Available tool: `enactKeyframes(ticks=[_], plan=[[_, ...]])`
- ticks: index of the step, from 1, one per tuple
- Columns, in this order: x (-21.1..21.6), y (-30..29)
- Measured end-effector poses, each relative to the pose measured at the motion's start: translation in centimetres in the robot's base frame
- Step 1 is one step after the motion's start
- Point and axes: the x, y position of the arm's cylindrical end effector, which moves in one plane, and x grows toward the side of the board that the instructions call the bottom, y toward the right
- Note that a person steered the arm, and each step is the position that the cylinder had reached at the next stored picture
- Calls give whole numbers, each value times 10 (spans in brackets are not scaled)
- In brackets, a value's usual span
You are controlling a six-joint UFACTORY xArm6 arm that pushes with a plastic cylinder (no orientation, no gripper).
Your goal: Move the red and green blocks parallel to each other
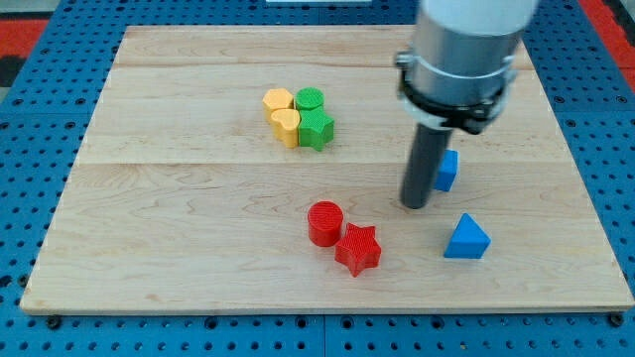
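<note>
**Rod tip parked right of the red pair, greens untouched at the top**

You had no fingers to report on: the arm ended in a plain dark rod, so nothing could be wide, narrow or holding. My tip rested on the pale wooden counter, just beside a blue block that sat partly hidden behind the rod on the view's right; its shape could not be made out, nor whether rod and block touched.

The task's things lay in two clusters. The red plastic cylinder and the red plastic star touched each other toward the view's bottom, the star lower and to the right. The green plastic cylinder and the green plastic star sat well apart from them toward the view's top, packed tight against a yellow hexagonal block and a yellow heart-shaped block on their left.

My tip stood to the right of the reds and above them, which, as I judged it, suited a leftward or downward push on that pair more than any move on the greens. A blue triangular block lay near the star's right, so room there was narrow. The counter's leftmost third held no blocks, while the reds sat nearest the bottom edge; you would have wanted to keep pushes away from it.
</note>
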Motion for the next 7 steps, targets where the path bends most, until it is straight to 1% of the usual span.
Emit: enactKeyframes(ticks=[1, 2, 3, 4, 5, 6, 7], plan=[[25, -5], [58, 20], [88, -29], [81, -52], [42, -86], [-38, -133], [-65, -165]])
